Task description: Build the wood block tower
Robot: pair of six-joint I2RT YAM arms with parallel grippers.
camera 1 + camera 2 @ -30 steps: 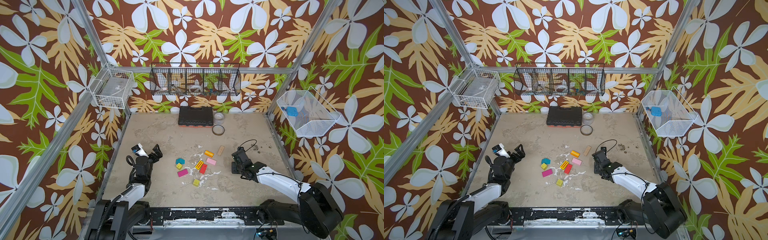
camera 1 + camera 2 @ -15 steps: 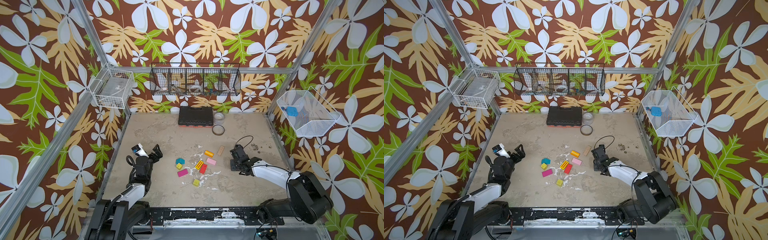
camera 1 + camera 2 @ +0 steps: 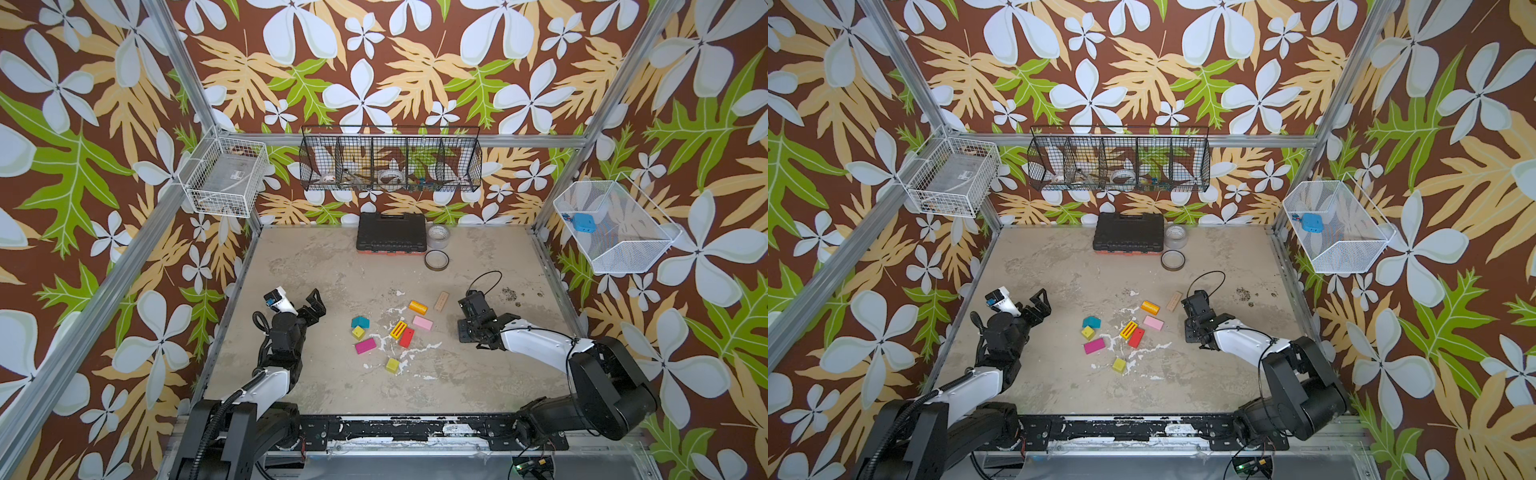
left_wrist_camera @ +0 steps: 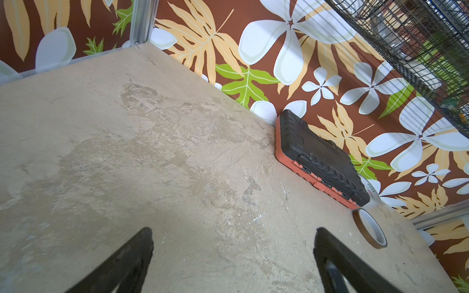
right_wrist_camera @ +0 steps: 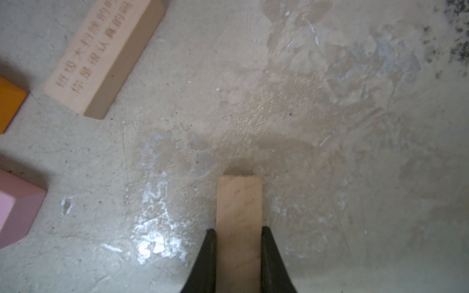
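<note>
at right of beige tabletop point(image 3: 478, 374): right gripper point(image 5: 238, 228) pinched tight on plain tan wooden plank point(image 5: 239, 200), end-held; may pivot or topple once stood. left gripper point(image 4: 232, 234) spread wide, empty.

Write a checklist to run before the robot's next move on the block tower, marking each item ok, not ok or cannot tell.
1. Grip: right claw shut on the held plank: ok.
2. Free arm: left claw open and empty: ok.
3. Spare: second plank lying flat, apart from the held plank: ok.
4. Tower started: not ok; the pink block and the others lie unstacked.
5. End of the held plank touching the table: cannot tell.
</note>
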